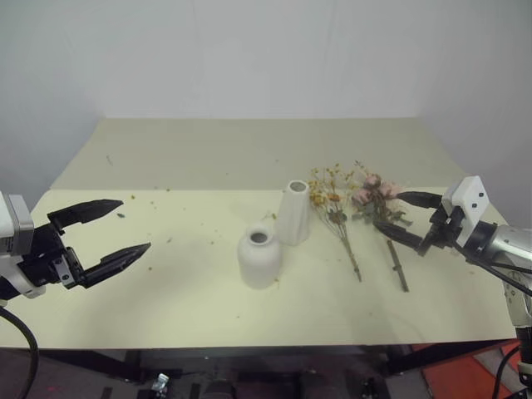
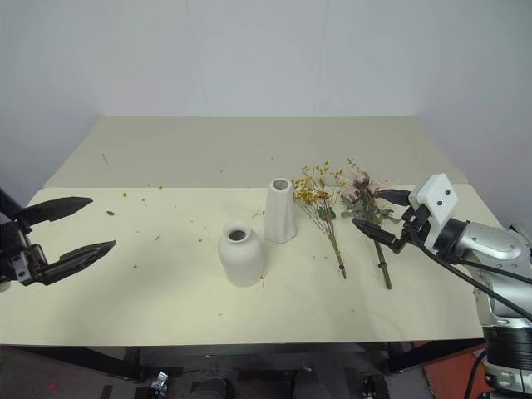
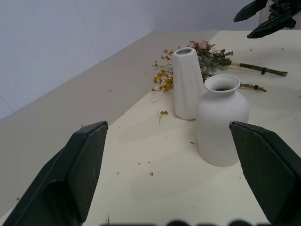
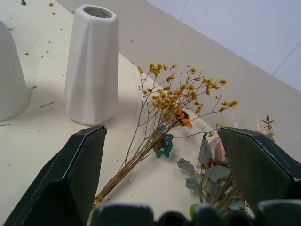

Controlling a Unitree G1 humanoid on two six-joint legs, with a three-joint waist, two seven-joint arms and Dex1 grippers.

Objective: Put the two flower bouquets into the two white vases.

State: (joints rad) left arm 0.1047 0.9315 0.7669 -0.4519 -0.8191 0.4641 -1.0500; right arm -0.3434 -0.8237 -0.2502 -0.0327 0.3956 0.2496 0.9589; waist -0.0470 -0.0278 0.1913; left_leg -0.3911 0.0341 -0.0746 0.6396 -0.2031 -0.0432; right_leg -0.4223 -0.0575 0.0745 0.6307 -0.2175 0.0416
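Task not yet begun: both vases, the tall vase (image 1: 293,213) and the round vase (image 1: 259,258), stand empty on the surface (image 1: 166,283), with the yellow bouquet (image 1: 336,213) and rose bouquet (image 1: 381,213) lying beside them; the right gripper (image 1: 402,218) is spread wide over the roses and the left gripper (image 1: 101,236) is agape, well apart.

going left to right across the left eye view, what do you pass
left hand → round-bodied vase → tall vase → yellow-orange bouquet → pink rose bouquet → right hand
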